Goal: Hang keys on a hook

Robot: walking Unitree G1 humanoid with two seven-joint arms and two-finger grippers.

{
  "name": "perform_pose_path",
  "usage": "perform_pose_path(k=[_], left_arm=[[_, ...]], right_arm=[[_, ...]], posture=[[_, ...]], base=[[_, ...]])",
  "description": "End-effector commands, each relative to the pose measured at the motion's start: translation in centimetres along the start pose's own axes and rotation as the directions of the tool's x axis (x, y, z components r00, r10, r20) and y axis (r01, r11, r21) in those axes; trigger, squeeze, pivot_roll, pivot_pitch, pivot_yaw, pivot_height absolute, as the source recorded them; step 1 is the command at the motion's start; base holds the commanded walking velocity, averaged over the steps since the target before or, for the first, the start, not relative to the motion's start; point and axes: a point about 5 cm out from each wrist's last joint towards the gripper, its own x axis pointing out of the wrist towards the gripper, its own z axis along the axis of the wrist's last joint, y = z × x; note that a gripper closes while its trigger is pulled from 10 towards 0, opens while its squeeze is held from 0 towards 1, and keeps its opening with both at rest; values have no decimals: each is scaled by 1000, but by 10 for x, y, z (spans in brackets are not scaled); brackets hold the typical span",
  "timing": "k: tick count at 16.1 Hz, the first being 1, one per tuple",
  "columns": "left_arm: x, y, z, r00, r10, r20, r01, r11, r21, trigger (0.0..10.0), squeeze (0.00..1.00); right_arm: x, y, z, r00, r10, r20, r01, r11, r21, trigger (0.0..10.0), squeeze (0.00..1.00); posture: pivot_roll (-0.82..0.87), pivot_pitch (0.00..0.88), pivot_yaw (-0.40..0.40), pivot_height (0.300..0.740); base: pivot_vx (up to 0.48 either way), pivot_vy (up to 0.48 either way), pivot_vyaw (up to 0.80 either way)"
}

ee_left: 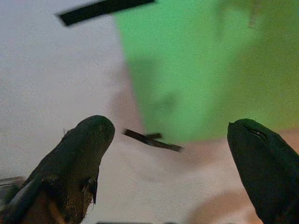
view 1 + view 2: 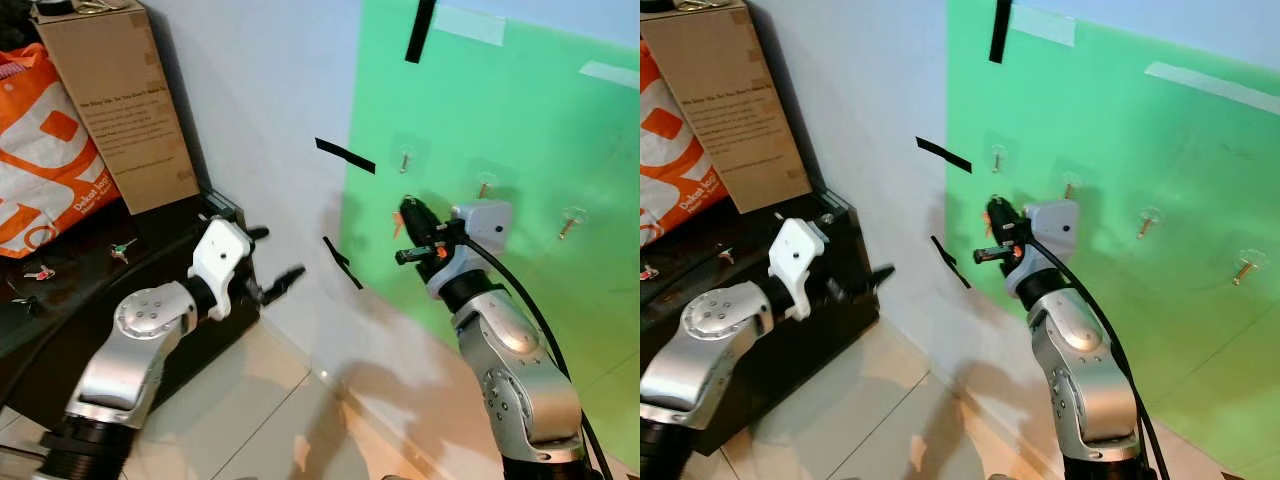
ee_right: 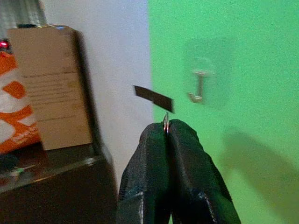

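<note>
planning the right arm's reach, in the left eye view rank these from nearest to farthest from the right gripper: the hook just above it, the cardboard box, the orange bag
From the right gripper, whose fingers are pinched shut on a thin metal piece:
1. Hook on the green wall panel, directly above it.
2. Cardboard box, far off to its left, leaning on the white wall.
3. Orange bag, farther left still, beside the box.

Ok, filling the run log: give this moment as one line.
right claw: shut on key ring, raised near leftmost hook | left claw: open, moving | keys: not hung
</note>
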Motion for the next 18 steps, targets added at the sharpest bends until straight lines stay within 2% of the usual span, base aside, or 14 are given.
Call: perform_pose_path(k=[1, 3, 5, 9, 18], left_arm=[[0, -4, 6, 997, -77, 9, 77, 997, 0, 10000, 0], [-1, -5, 8, 993, -114, 17, 114, 993, -14, 10000, 0], [-2, -7, 8, 988, -152, 12, 153, 988, -26, 10000, 0], [-5, -9, 17, 986, -151, 67, 154, 987, -43, 10000, 0], [-6, -9, 24, 984, -159, 77, 163, 985, -52, 10000, 0]], right_arm=[[6, 4, 4, 999, 37, 6, -38, 999, 23, 10000, 0], [11, 4, 6, 999, 44, 1, -44, 999, 30, 10000, 0], [17, 3, 6, 999, 45, -19, -43, 995, 93, 10000, 0], [27, 6, 16, 999, 30, 36, -38, 971, 238, 10000, 0], [39, 5, 14, 1000, 3, 10, -6, 943, 333, 10000, 0]], posture=[[-23, 0, 6, 740], [-24, 0, 7, 740], [-18, 0, 4, 740], [-2, 0, -12, 740], [0, 0, -14, 740]], base=[[0, 0, 0], [0, 0, 0], [0, 0, 0], [0, 0, 0], [0, 0, 0]])
